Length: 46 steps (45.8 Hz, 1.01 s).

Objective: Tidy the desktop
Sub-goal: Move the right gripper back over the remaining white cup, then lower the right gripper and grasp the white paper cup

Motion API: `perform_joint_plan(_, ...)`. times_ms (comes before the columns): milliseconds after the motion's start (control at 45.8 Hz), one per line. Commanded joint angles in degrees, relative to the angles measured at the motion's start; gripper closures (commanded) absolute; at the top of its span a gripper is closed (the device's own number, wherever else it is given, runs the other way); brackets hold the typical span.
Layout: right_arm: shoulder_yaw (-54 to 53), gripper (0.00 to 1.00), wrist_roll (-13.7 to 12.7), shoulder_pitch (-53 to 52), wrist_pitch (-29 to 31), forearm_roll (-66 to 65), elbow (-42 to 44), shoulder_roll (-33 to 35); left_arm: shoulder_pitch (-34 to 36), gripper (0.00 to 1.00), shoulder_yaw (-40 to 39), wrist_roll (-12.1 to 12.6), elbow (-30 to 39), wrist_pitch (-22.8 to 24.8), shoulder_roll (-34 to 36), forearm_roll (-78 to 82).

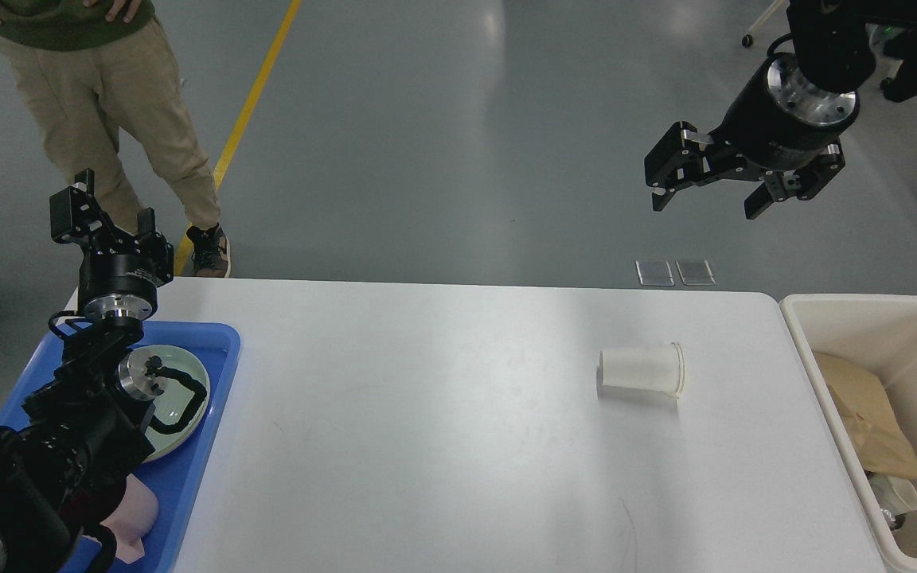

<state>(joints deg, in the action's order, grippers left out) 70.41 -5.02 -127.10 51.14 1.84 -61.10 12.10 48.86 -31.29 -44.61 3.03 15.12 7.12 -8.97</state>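
Head view: paper cup (641, 370) lying sideways on desktop (427, 446); right gripper (705, 195) hovering high, fingers spread; left gripper (100, 215) raised, fingers parted, grasping nothing

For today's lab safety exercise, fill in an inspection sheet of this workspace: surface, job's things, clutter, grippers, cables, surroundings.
Surface: white desktop, mostly bare.
Job's things: paper cup lying on its side on the desktop.
Clutter: plate in blue tray; brown paper in cream bin.
Grippers: left gripper open above the tray; right gripper open, high above the cup.
Cables: black cable on the left arm.
Surroundings: person standing behind the table; yellow floor line.
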Motion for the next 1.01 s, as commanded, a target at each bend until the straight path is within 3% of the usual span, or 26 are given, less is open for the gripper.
perform_joint_plan(0,-0.10,0.00,0.01,-4.29,3.53,0.01,-2.27,-1.82,0.00,0.04,0.00,0.05,0.04,0.00,0.00,0.09)
perform_joint_plan(218,-0.89,0.00,0.01,-1.14,0.29,-0.17,-1.13,-1.38,0.00,0.04,0.00,0.05,0.04,0.00,0.00,0.09)
perform_joint_plan(371,-2.64,0.00,-0.08,11.42,-11.65,1.41,1.25,1.34,0.00,0.04,0.00,-0.03,0.04,0.00,0.00,0.00)
perform_joint_plan(459,-5.54,0.00,-0.26,20.30,-21.06,8.51,1.51,3.54,0.00,0.04,0.00,-0.03,0.04,0.00,0.00,0.09)
perform_joint_plan(546,-6.25,0.00,-0.34,26.81,-26.60,15.81,2.04,4.07,0.00,0.04,0.00,0.05,0.04,0.00,0.00,0.00)
perform_joint_plan(787,-10.99,0.00,-0.34,39.29,-29.86,29.27,8.10,4.07,0.00,0.04,0.00,-0.03,0.04,0.00,0.00,0.09)
perform_joint_plan(983,-13.10,0.00,-0.43,48.70,-37.60,37.09,14.78,3.55,0.00,0.04,0.00,0.05,0.04,0.00,0.00,0.00)
